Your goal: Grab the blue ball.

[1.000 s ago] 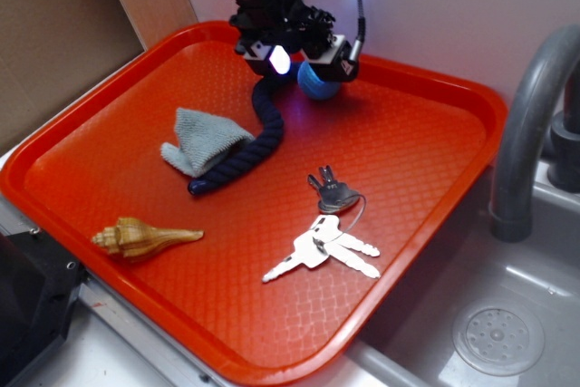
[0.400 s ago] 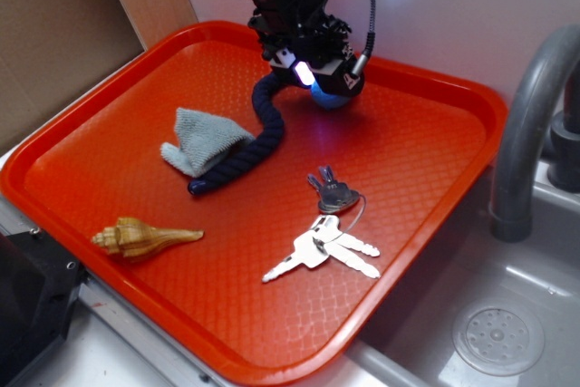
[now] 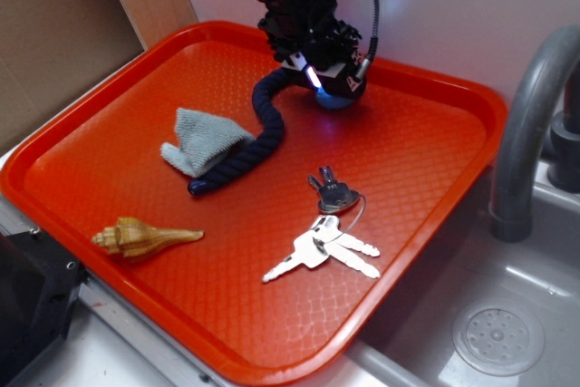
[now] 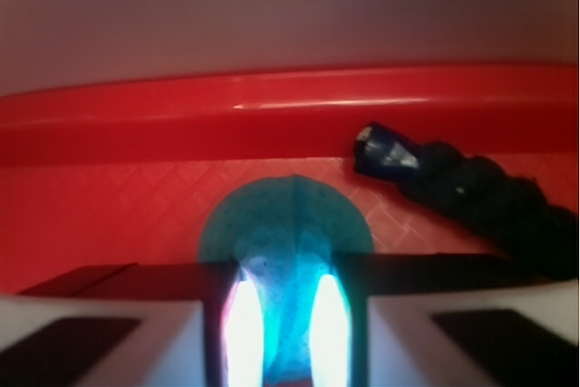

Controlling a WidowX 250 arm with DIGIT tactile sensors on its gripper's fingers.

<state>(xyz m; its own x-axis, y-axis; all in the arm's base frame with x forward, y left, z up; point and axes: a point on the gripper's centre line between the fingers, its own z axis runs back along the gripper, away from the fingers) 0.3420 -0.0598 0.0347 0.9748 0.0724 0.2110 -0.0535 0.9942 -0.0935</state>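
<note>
Exterior view: high, front-right of red tray (image 3: 426, 224), looking down across it toward back wall, sink alongside. Wrist view: low, very close, facing tray's far rim (image 4: 181, 111). Shared: blue ball (image 3: 337, 100) (image 4: 285, 224), navy rope end (image 3: 269, 88) (image 4: 390, 153).

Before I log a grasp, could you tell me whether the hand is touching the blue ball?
Cannot tell: in the wrist view the hand straddles the blue ball, but glare hides any contact.

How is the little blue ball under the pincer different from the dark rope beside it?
The blue ball is light turquoise; the rope is dark navy. The ball is small and round, while the rope is long and curved. The ball sits between the pincer's fingers, while the rope lies free, against the cloth. Both rest on the red tray.
</note>
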